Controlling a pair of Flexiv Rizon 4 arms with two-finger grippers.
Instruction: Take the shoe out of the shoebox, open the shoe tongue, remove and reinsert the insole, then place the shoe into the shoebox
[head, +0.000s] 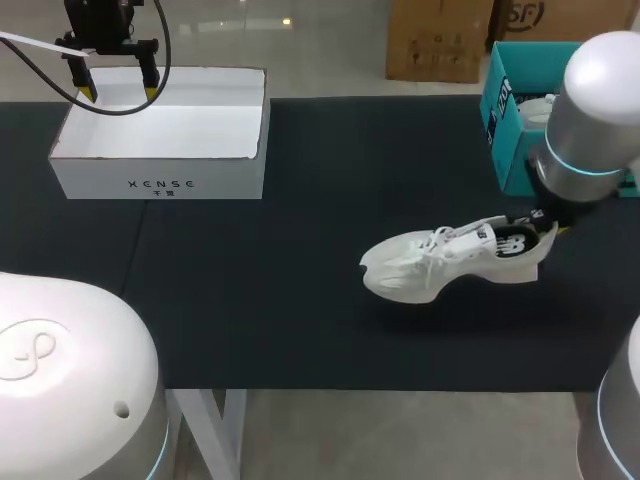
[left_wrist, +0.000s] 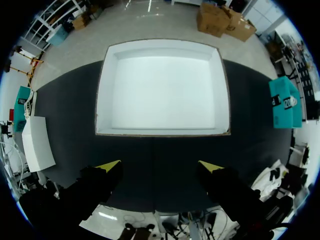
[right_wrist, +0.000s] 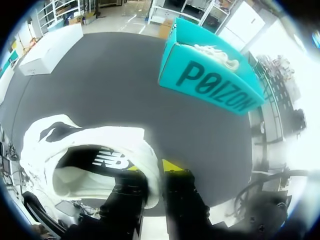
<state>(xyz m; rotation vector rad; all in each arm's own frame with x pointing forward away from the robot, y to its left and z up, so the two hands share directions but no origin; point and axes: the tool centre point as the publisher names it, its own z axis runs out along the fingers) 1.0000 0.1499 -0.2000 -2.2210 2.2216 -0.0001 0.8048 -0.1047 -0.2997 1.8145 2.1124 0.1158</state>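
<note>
Shoe (head: 450, 262) first: where do you have it on the head camera?

I see it held up over the dark counter (head: 300, 330), right of the middle. It is white, with its toe toward my left side and its heel at my right claw (head: 545, 224). The teal box (head: 512, 165) stands just behind that arm, with something white inside it. The white box (head: 100, 180) sits open at the far left, well apart from the shoe, and my left claw (head: 118, 93) hangs above it.

Left wrist?

My left claw (left_wrist: 160, 166) is spread wide with nothing between the yellow tips. The white box (left_wrist: 162, 132) lies ahead of them with its white floor showing. The fingers stand over the dark counter just short of its near wall. The teal box (left_wrist: 285, 102) shows off to one side.

And the right wrist?

My right claw (right_wrist: 152, 177) is clamped on the shoe (right_wrist: 90, 142) at the heel. One finger is inside the collar and the other outside, with the white heel wall pinched between them. I look into the shoe's opening and see pale lining below a dark band with a white logo. I cannot tell whether the insole is in there. The teal box (right_wrist: 210, 82) stands ahead of the claw, with white laces showing over its rim. The white box (right_wrist: 50, 50) is far off beyond the shoe.
</note>
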